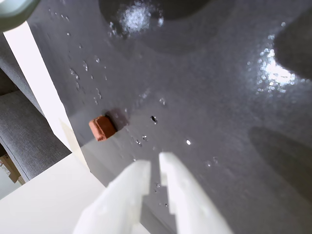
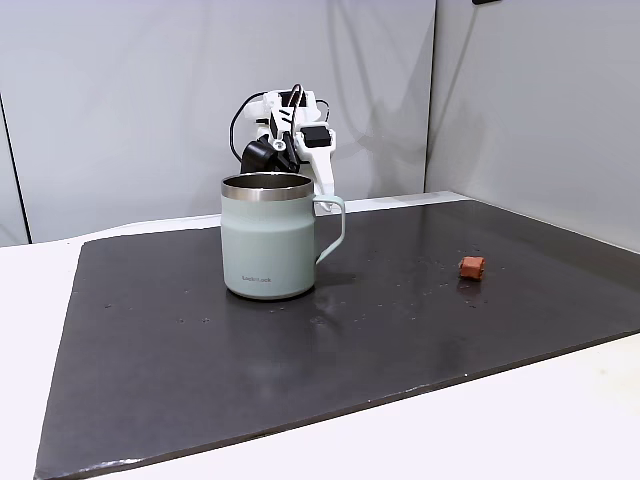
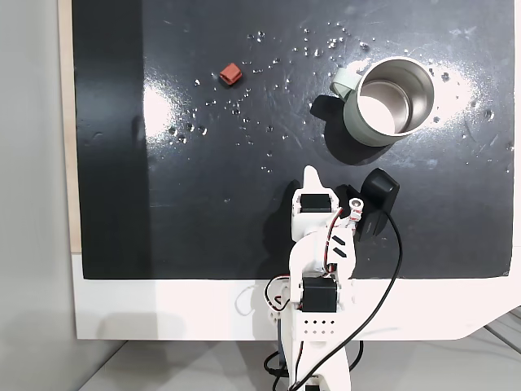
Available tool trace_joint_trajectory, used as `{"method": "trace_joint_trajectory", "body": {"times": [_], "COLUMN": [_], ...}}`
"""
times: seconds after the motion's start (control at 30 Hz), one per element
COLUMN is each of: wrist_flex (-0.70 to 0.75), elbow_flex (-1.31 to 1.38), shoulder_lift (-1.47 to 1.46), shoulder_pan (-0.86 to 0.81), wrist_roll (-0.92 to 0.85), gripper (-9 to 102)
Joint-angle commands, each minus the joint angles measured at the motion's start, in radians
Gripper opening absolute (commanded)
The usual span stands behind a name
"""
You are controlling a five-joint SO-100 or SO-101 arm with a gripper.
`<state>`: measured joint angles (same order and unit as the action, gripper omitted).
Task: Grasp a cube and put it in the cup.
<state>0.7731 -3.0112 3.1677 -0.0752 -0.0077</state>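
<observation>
One cube [image 1: 102, 127] on dark mat, tool [image 1: 155, 165] tips blurred, seemingly nearly closed.

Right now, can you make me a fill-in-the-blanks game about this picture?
1. The cube lies on the dark ____.
2. The cup stands ____, not tipped over.
3. The inside of the cup looks ____.
4. The gripper holds ____ between its fingers.

Missing words: mat; upright; empty; nothing

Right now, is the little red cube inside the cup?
No, in a fixed view the cube lies on the dark mat, well apart from the cup, whose inside looks empty.
</observation>
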Motion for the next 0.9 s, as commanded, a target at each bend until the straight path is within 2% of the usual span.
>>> {"method": "trace_joint_trajectory", "body": {"times": [0.0, 0.5, 0.7, 0.87], "wrist_flex": [-0.029, 0.002, 0.086, 0.11], "elbow_flex": [0.006, 0.021, 0.156, 0.402], "shoulder_lift": [0.011, 0.011, -0.011, -0.25], "shoulder_pan": [0.031, 0.031, 0.038, 0.075], "wrist_roll": [-0.003, -0.002, -0.054, -0.054], "gripper": [0, 0, 0, 0]}}
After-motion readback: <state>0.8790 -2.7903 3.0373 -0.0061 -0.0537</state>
